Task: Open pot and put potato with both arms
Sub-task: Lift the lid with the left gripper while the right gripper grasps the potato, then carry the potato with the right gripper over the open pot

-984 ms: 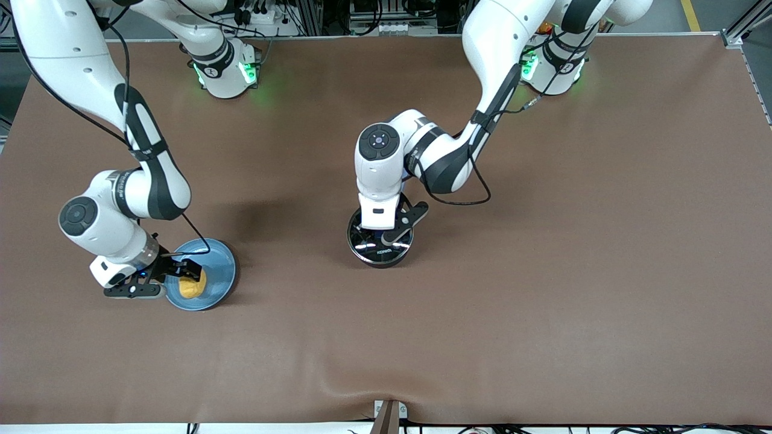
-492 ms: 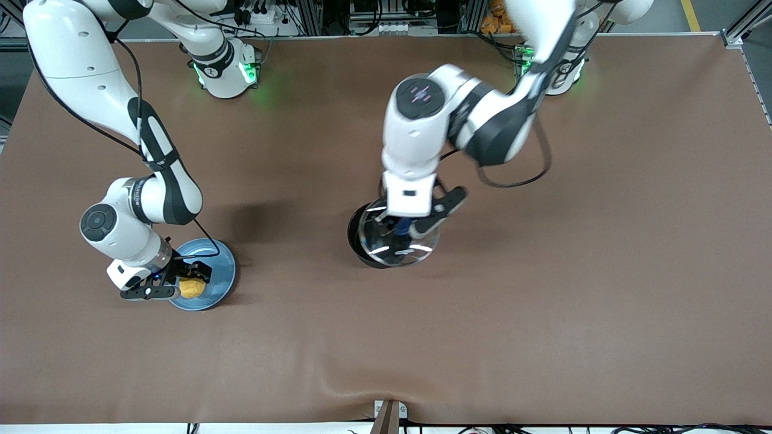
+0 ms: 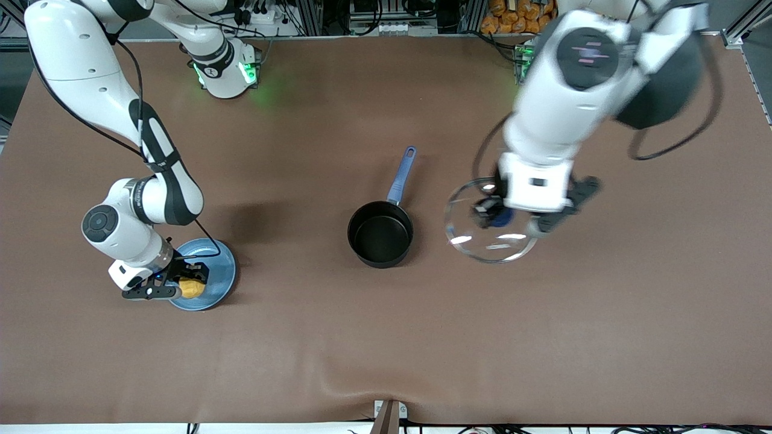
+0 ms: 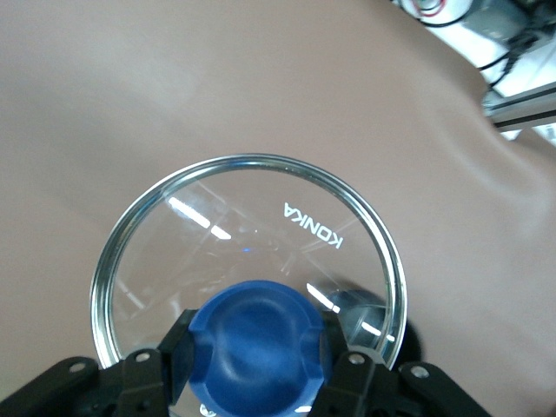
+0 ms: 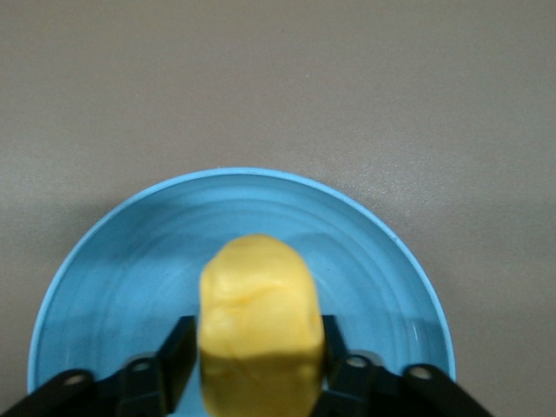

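The left hand (image 3: pixel 503 216) clamps the lid (image 4: pixel 248 287) (by its knob) over the tabletop (image 3: pixel 603 313); the right hand (image 5: pixel 259 365) grips the potato (image 5: pixel 259 339) on the plate (image 5: pixel 113 287); the pot (image 3: pixel 381 234) sits open.

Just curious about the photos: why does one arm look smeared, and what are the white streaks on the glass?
Front view: the left arm is motion-blurred; the right arm is sharp. Left wrist view: the streaks on the lid are reflected lights.
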Motion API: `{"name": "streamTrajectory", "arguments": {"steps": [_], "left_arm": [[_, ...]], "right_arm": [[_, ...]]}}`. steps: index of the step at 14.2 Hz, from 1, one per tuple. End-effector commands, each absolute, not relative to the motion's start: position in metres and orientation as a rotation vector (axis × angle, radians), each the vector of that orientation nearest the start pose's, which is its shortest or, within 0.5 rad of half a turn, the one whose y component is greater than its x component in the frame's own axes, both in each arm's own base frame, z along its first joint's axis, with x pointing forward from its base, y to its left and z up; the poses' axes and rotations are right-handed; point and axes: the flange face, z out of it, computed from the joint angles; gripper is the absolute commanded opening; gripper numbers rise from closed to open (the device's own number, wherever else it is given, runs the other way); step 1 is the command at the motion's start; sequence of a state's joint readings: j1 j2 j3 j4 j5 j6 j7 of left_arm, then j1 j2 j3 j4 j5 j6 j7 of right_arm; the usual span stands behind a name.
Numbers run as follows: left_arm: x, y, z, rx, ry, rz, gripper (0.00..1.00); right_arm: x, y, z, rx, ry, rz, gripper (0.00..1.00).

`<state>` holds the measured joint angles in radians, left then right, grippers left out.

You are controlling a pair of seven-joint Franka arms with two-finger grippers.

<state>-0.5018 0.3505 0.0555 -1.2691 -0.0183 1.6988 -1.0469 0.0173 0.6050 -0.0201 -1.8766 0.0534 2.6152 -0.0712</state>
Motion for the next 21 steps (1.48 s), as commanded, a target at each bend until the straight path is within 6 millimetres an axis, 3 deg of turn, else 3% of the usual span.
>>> {"name": "streamTrajectory", "arguments": {"steps": [1,3,5,9,12,16,19,21], "left_arm": [[0.59,-0.234,0.581,-3.105,-0.808,-0.027,0.0],[0.585,-0.188,0.579,-3.123,-0.689,0.0,0.0],[0.58,-0.147,0.57,-3.136,-0.574,0.035,0.0],[0.568,-0.068,0.544,-3.17,-0.379,0.107,0.0],[0.551,-0.018,0.51,-3.215,-0.254,0.079,0.0],[0.538,0.013,0.463,-3.226,-0.221,0.094,0.0],[0.523,0.016,0.407,-3.219,-0.241,0.071,0.0],[0.515,0.018,0.382,-3.214,-0.249,0.038,0.0]], "right_arm": [[0.653,0.001,0.217,-3.105,-0.052,-0.238,0.28],[0.653,0.003,0.248,-3.101,-0.058,-0.212,0.22],[0.651,0.015,0.297,-3.093,-0.081,-0.202,0.21],[0.645,0.074,0.365,-3.074,-0.054,-0.249,0.22],[0.64,0.135,0.394,-3.068,-0.003,-0.219,0.22],[0.619,0.227,0.401,-3.152,0.087,-0.275,0.22],[0.587,0.312,0.4,-3.124,0.165,-0.29,0.22],[0.575,0.357,0.392,-3.118,0.211,-0.306,0.22]]}}
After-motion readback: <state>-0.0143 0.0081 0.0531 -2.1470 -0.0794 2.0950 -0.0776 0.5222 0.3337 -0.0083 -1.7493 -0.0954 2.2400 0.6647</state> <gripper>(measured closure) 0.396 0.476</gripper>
